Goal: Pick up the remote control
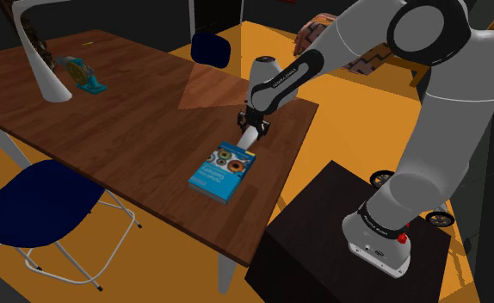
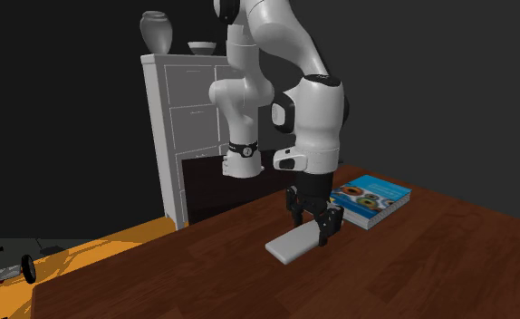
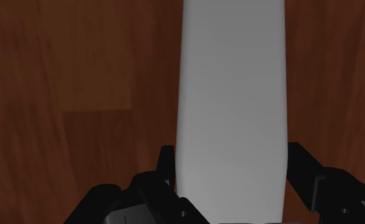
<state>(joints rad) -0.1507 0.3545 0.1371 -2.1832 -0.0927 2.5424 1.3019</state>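
Straddling white remote control (image 3: 231, 95) on table (image 1: 133, 129) — jaws clasped on its sides (book (image 1: 221, 170) just beside).

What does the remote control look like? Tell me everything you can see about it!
The remote control is a plain, pale grey-white slab, long and flat, with no buttons drawn on it. It lies flat on the brown wooden table, beside a blue book. The black gripper is lowered over one end of it, and the rest sticks out past the gripper.
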